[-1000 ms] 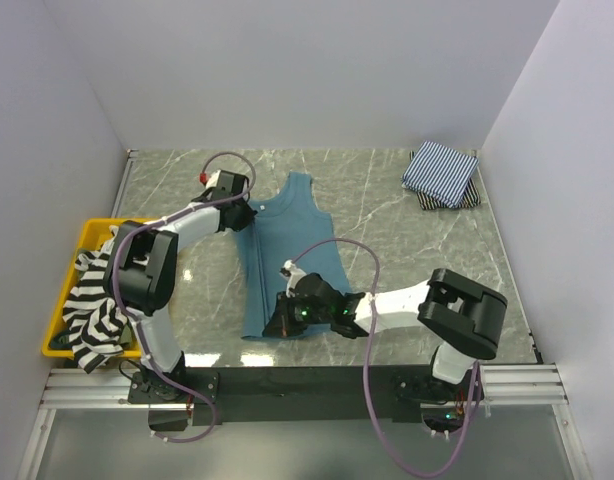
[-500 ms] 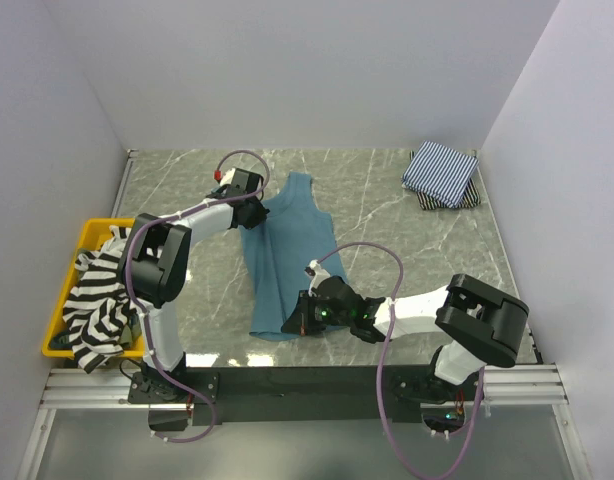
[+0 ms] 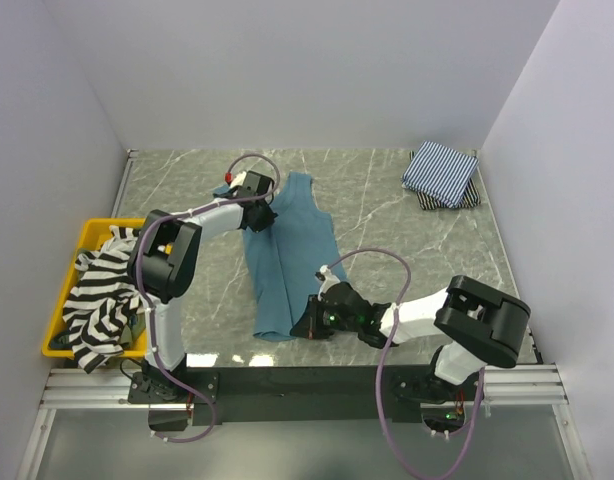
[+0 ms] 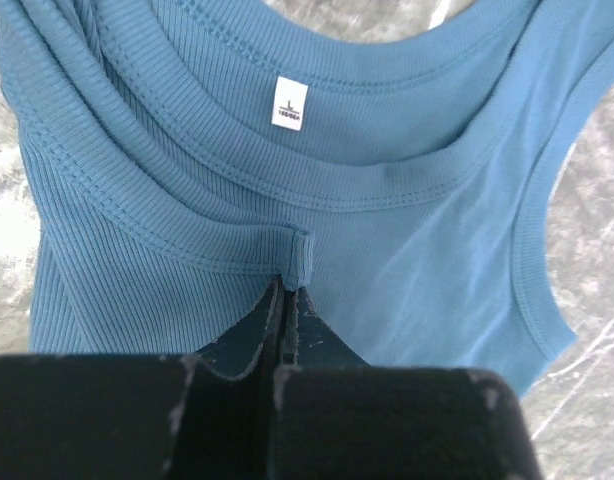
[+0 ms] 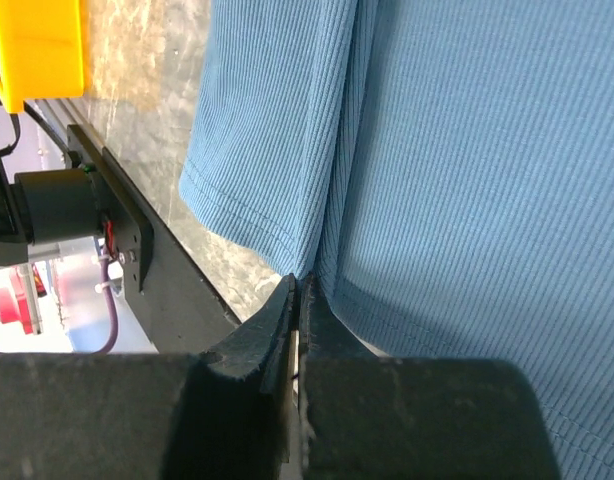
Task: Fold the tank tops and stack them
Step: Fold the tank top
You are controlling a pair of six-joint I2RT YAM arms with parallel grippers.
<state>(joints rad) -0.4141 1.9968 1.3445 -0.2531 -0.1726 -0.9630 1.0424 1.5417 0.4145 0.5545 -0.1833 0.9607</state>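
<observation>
My left gripper is closed tight on the teal-blue tank top, its two fingers pinched together over a small fold of the ribbed trim just below the neckline. From my left wrist the jaws meet with only cloth between them, and the white size label sits inside the collar a little beyond the pinch. My right gripper is likewise clamped on the same garment, at its near end; from my right wrist the fingers grip a doubled edge of the ribbed fabric right by the stitched hem, with the near edge of the marble table close alongside.

The tank top lies stretched lengthwise between my two grippers, near the middle of the table, shoulder straps toward the far wall and hem toward my bases. Its left side is folded over onto the rest, so it looks narrow and doubled along that side.

To my left, the yellow bin holds the black-and-white striped top, bunched up and spilling over the near rim. In the far right corner the pinstriped top rests folded on a darker folded piece, whose colour I cannot make out; both are well apart from the teal one
</observation>
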